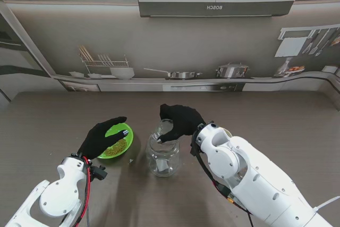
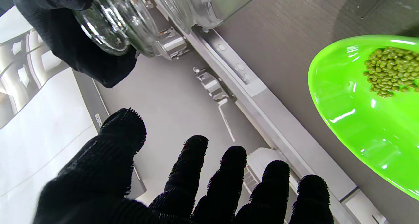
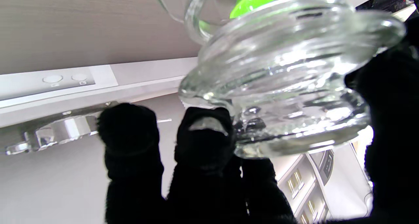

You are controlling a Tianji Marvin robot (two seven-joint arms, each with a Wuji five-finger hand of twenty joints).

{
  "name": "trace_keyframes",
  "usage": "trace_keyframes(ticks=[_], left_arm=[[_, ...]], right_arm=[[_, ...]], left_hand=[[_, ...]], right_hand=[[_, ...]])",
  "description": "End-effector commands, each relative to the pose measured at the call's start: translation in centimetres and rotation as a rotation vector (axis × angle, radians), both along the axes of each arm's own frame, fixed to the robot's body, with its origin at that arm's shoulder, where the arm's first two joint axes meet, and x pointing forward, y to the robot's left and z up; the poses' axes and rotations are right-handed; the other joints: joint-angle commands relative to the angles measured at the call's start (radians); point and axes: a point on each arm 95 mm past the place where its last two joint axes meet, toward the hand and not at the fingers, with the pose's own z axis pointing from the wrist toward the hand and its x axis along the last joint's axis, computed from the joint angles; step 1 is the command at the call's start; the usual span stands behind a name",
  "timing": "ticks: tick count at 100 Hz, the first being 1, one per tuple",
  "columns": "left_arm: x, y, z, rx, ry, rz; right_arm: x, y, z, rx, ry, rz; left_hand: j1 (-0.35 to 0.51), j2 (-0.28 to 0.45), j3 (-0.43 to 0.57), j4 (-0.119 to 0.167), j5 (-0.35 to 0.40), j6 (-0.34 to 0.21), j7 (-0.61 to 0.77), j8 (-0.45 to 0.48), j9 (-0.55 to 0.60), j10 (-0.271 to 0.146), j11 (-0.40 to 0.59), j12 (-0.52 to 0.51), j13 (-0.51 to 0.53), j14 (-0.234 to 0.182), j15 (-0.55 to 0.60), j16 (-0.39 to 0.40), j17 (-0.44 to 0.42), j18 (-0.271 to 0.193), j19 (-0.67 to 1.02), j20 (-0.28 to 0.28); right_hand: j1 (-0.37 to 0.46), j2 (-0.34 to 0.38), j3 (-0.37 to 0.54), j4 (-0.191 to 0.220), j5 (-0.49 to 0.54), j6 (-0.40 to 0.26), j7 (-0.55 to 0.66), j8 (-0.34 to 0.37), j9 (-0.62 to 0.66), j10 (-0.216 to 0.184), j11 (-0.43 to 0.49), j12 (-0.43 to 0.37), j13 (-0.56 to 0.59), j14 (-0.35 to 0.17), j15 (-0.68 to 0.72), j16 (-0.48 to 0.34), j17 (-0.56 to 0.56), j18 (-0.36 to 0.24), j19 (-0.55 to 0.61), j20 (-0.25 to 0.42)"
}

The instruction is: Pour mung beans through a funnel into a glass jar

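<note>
- The left hand (image 1: 102, 137) hovered over the near-left edge of the green bowl (image 1: 126, 131), fingers spread and closing on nothing. In the left wrist view its fingertips (image 2: 232, 158) pointed past the bowl with clear air between them.
- The green bowl sat on the table (image 1: 48, 126) at about nine o'clock from the jar, just beside it but apart. The mung beans (image 1: 115, 148) lay in a small heap inside it.
- The bowl looked like thin, glossy plastic: light, stiff and a little slick. A pinch across the rim at its near-left edge would probably serve best, thumb inside and fingers under, with a slow tilt, since the beans are small and hard and likely to roll and scatter.
- The glass jar (image 1: 162, 161) stood upright at the table's middle, nearer to the robot than the right hand.
- The glass lid (image 1: 164, 133) sat at the jar's mouth, at twelve o'clock from the jar's body. Whether it was fully seated could not be told.
- The right hand (image 1: 179, 121) was wrapped round the lid's knob, fingers (image 3: 204, 139) on one side and thumb on the other.
- Both glass pieces looked heavy for their size, rigid, smooth and breakable, so a steady hold on the lid's knob seemed wise.
</note>
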Motion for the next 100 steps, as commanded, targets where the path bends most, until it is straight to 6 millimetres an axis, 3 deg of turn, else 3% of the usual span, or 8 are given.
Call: trace_keyframes(ticks=[1, 26, 61, 100], left_arm=[[0.0, -0.3, 0.0, -0.001, 0.013, -0.017], [0.0, -0.3, -0.1, -0.003, 0.014, -0.016], [0.1, -0.4, -0.2, -0.004, 0.019, -0.020], [0.1, -0.5, -0.2, -0.003, 0.017, -0.021]], right_arm=[[-0.3, -0.2, 0.5, 0.003, 0.000, 0.002], [-1.6, -2.6, 0.6, 0.007, 0.015, -0.028], [-4.8, -6.4, -1.3, -0.011, 0.046, -0.044], [-6.8, -8.2, -5.5, -0.061, 0.111, -0.004]], left_hand=[[-0.014, 0.042, -0.019, 0.034, -0.001, -0.013, -0.008, -0.001, 0.001, -0.001, -0.003, 0.002, -0.005, -0.004, -0.008, -0.003, -0.013, -0.014, -0.015, 0.005], [-0.013, 0.042, -0.018, 0.034, 0.002, -0.010, -0.007, -0.001, 0.002, 0.001, -0.003, 0.002, -0.004, -0.003, -0.008, -0.002, -0.012, -0.013, -0.014, 0.006], [-0.014, 0.043, -0.018, 0.033, -0.003, -0.012, -0.009, -0.002, 0.001, 0.000, -0.003, 0.002, -0.006, -0.003, -0.009, -0.003, -0.012, -0.014, -0.014, 0.006], [-0.013, 0.042, -0.018, 0.034, -0.003, -0.011, -0.009, -0.002, 0.001, 0.000, -0.003, 0.002, -0.007, -0.004, -0.009, -0.003, -0.013, -0.015, -0.015, 0.006]], right_hand=[[0.224, 0.095, 0.447, 0.005, 0.023, -0.070, 0.162, 0.043, 0.050, -0.089, 0.064, 0.011, 0.054, -0.053, 0.036, 0.018, 0.018, -0.019, 0.036, 0.004], [0.224, 0.096, 0.446, 0.005, 0.023, -0.071, 0.163, 0.042, 0.050, -0.088, 0.062, 0.011, 0.054, -0.053, 0.043, 0.019, 0.016, -0.016, 0.034, 0.004], [0.223, 0.095, 0.446, 0.005, 0.024, -0.071, 0.163, 0.042, 0.052, -0.086, 0.062, 0.012, 0.054, -0.048, 0.046, 0.017, 0.014, -0.012, 0.032, 0.005], [0.219, 0.094, 0.448, 0.004, 0.025, -0.071, 0.163, 0.042, 0.054, -0.090, 0.061, 0.013, 0.053, -0.048, 0.046, 0.014, 0.001, -0.011, 0.025, 0.004]])
